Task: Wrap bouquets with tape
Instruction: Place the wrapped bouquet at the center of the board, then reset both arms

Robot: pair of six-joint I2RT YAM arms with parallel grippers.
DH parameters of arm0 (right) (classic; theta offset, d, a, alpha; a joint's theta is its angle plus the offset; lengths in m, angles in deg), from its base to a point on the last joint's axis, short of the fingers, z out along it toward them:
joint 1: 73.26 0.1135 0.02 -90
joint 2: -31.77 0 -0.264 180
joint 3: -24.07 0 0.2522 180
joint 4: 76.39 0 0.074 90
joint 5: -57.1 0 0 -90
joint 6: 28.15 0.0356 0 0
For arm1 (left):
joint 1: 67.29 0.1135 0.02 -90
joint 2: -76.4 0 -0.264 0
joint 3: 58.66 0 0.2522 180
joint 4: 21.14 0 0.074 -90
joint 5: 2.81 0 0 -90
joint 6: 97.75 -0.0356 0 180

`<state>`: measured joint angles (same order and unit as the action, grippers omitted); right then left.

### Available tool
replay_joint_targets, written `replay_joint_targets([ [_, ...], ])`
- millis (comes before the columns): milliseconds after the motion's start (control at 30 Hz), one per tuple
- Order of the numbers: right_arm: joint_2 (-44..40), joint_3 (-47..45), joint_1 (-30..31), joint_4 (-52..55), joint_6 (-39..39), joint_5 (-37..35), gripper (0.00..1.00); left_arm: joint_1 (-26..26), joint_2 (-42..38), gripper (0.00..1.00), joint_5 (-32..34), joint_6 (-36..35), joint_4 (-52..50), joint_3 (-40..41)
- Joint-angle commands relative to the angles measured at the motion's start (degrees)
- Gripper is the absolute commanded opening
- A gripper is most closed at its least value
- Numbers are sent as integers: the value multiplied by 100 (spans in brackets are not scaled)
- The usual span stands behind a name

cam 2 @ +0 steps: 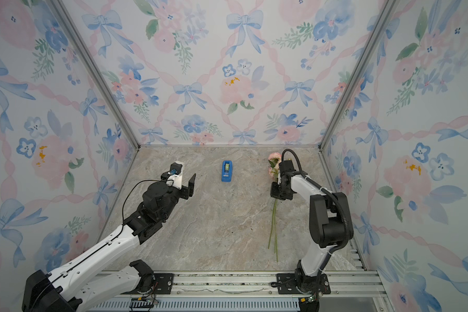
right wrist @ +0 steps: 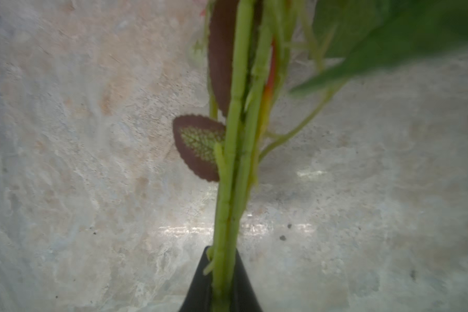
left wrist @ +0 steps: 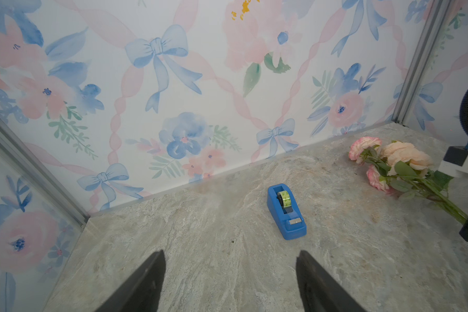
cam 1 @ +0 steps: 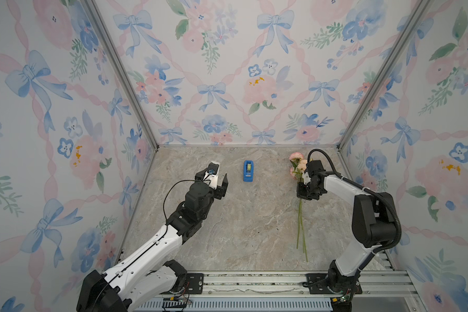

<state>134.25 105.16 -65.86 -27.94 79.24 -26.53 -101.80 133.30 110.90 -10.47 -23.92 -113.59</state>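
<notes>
Pink bouquet [left wrist: 397, 159] lying flat; blue tape dispenser [cam 1: 248, 171] upright.

The tabletop [cam 1: 241, 229] looks like veined stone, smooth with a faint sheen. The tape dispenser [left wrist: 287, 216] is smooth blue plastic with a small bright metal cutter [left wrist: 295, 221]; its tape [left wrist: 284, 197] looks glossy. The bouquet [left wrist: 397, 162] has cloth-like blooms and smooth, plastic-looking stems [right wrist: 227, 175]. The walls [cam 1: 227, 67] are matt printed paper, the corner posts [cam 1: 120, 73] brushed metal. The left hand [left wrist: 230, 254] has matt black fingers [left wrist: 143, 283].

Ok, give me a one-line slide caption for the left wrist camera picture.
Open left pincer hovering over the marble table, aimed at the tape in its blue dispenser, bouquet lying beyond.
</notes>
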Motion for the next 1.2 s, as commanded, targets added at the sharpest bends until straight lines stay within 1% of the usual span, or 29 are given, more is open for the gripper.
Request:
replay_joint_targets([
  [0,130,299,-83,353,-360,-229,25,125,148,78,209,34,-113,-162],
  [67,77,334,-152,397,-393,-211,40,208,190,79,192,13,-114,-194],
  [133,-208,291,-197,428,-415,-197,54,293,261,83,222,64,-114,-191],
  [167,-407,259,-202,432,-415,-230,59,346,297,86,225,130,-106,-188],
  [233,-1108,119,-208,319,-373,-323,67,509,386,98,182,317,-48,-188],
  [300,-1844,-112,-245,-35,-280,-360,74,796,501,98,-34,641,50,-187],
  [367,-2586,-406,-337,-565,-188,-288,77,1191,603,98,-423,1116,237,-140],
  [433,-3247,-869,-400,-1321,-323,-288,81,1629,725,98,-690,1616,687,62],
  [467,-3556,-1154,-415,-1746,-438,-444,83,1823,807,98,-614,1847,969,159],
  [500,-3808,-1486,-424,-2265,-624,-579,86,1975,895,98,-430,1965,1298,444],
  [567,-4161,-2156,-425,-3191,-1152,-662,91,2218,1045,98,-183,1969,2017,821],
  [600,-4232,-2478,-429,-3621,-1349,-826,92,2352,1104,98,-155,1888,2413,1030],
  [667,-4184,-2762,-490,-4041,-1330,-1235,93,2525,1226,98,100,1781,3004,1397],
  [767,-3966,-3292,-674,-4913,-1271,-1413,93,2711,1487,98,163,1481,3845,1982],
  [833,-3791,-3677,-789,-5615,-1249,-1384,93,2830,1637,98,-63,1390,4265,2265],
  [867,-3683,-3820,-834,-5846,-1256,-1388,94,2861,1720,98,-237,1251,4463,2385],
  [900,-3587,-3934,-863,-6030,-1258,-1424,94,2866,1811,98,-268,1190,4589,2402],
  [967,-3366,-4206,-872,-6522,-1251,-1508,94,2881,1922,98,-341,1080,4596,2398],
  [1067,-2869,-4562,-872,-7429,-1230,-1472,93,3039,2115,98,-394,1165,4760,2488],
  [1133,-2473,-4726,-872,-7961,-1159,-1506,92,3201,2262,98,-602,1275,5061,2615],
  [1167,-2225,-4847,-859,-8453,-1149,-1502,92,3257,2360,98,-766,1298,5189,2648],
])
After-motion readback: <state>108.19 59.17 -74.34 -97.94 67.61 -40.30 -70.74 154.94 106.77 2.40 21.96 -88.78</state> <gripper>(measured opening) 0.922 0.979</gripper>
